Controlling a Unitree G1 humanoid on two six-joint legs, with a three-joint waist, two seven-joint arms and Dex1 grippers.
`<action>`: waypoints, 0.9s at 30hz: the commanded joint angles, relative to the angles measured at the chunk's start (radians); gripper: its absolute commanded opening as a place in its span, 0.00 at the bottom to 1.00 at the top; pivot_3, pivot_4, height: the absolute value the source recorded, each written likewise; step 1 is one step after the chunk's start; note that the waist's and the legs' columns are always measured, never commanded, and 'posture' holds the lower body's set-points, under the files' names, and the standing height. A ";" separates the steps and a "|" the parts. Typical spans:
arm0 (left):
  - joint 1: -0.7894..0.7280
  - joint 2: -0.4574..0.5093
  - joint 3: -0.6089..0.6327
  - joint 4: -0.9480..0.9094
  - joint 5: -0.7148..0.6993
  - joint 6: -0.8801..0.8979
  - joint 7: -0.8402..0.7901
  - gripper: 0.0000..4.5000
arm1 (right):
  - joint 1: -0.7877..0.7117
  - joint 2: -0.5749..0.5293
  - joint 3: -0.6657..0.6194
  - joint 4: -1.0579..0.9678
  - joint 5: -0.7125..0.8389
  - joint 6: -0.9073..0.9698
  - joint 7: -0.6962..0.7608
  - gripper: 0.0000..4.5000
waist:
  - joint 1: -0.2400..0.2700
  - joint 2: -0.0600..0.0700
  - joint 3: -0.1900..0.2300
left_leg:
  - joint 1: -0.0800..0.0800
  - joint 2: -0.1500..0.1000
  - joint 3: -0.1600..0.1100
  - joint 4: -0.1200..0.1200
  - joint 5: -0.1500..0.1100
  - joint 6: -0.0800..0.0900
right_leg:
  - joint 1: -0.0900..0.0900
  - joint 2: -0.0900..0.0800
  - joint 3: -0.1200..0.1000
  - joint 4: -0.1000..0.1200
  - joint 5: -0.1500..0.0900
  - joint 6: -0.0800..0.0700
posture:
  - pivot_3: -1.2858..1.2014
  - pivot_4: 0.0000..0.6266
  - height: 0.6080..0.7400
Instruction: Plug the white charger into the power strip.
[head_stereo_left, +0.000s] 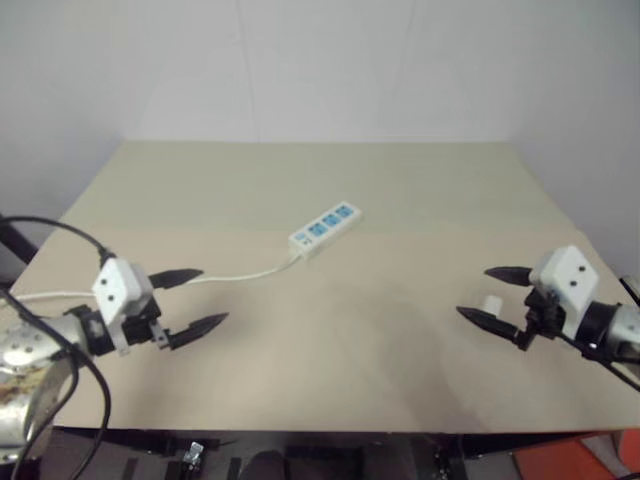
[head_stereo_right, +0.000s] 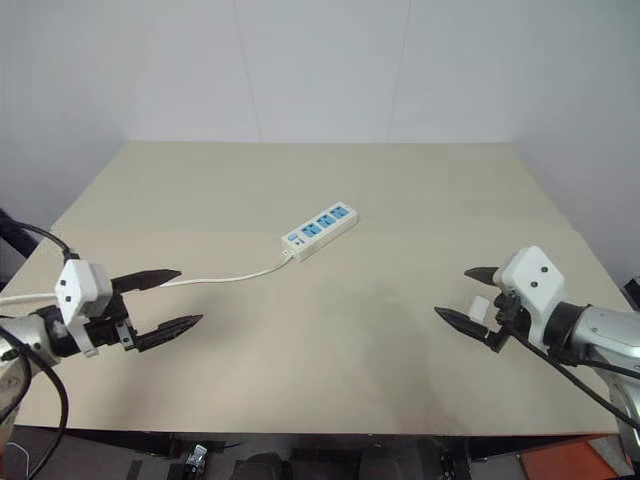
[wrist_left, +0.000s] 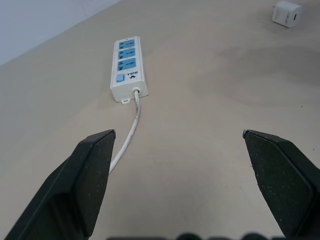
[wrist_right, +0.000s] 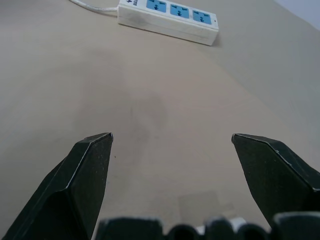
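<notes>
Charger pickup is the step in hand, by my read; nothing grasped yet. Right gripper (head_stereo_right: 468, 294) jaws spread wide and empty, the small plain white cube-shaped plug adapter (head_stereo_right: 481, 307) sitting on the beige counter (head_stereo_right: 400, 180) in line with the gap between its two black fingers in the head views; can't tell if it's touching either. Left gripper (head_stereo_right: 170, 299) jaws also released, empty, hovering over the thin white cord (head_stereo_right: 235, 274) near the counter's left edge.

To do it well: drop the right jaws squarely over the cube's flat sides and close gently so it doesn't squirt out. Can't see which way the prongs face, so check that before lifting. Left gripper could pin the long white rectangular power strip (head_stereo_right: 320, 230) while the plug is pushed in, otherwise the light bar likely slides.

Strip lies mid-counter, well apart from both grippers, angled, three blue socket faces up, small blue switch at the cord end.

Writing: "BULL" with a small logo beside the switch, legible in the left wrist view. Charger shows no readable marking.
</notes>
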 joint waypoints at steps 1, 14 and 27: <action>-0.021 0.001 -0.004 0.012 -0.005 -0.016 0.001 1.00 | -0.002 -0.005 -0.023 -0.029 -0.004 -0.022 0.000 1.00 | -0.001 0.000 0.000 | 0.000 0.000 0.000 0.000 0.000 0.000 | 0.000 0.000 0.000 0.000 0.000 0.000 | 0.52 0.24 1.00; -0.117 0.005 -0.086 0.091 0.065 0.047 0.101 1.00 | -0.032 0.007 0.005 -0.039 -0.018 -0.029 -0.028 1.00 | 0.002 0.000 0.000 | 0.001 0.000 0.000 0.000 0.000 0.000 | 0.000 0.000 0.000 0.000 0.000 0.000 | 0.52 0.24 1.00; -0.796 -0.281 -0.477 0.927 0.374 -0.010 0.192 1.00 | -0.116 -0.001 0.052 -0.062 -0.042 -0.042 -0.032 1.00 | 0.009 -0.002 0.001 | 0.001 -0.002 -0.001 0.001 0.000 0.000 | 0.002 0.000 -0.001 0.000 0.000 0.000 | 0.52 0.24 1.00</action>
